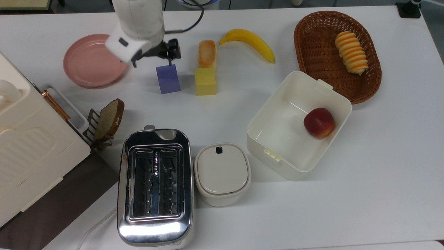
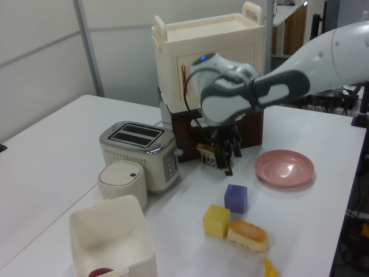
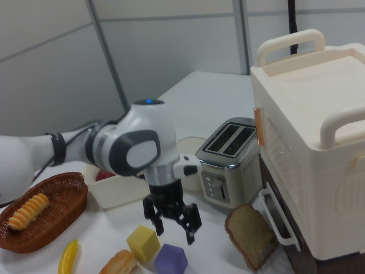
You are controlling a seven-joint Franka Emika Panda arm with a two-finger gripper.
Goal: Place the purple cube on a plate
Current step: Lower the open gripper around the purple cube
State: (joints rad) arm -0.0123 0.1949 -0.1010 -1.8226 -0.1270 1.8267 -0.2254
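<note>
The cube (image 1: 168, 78) is plain matte violet, seemingly unlabelled, resting off the plate (image 1: 91, 60); the gripper (image 3: 173, 227) hovers above, fingers apart.

No text, label, brand name, number or sign can be read on anything in these views. The toaster (image 1: 155, 187), at the lower left of the top view, carries small pale markings on the bar between its two slots, but they are too small to make out as letters or figures.
</note>
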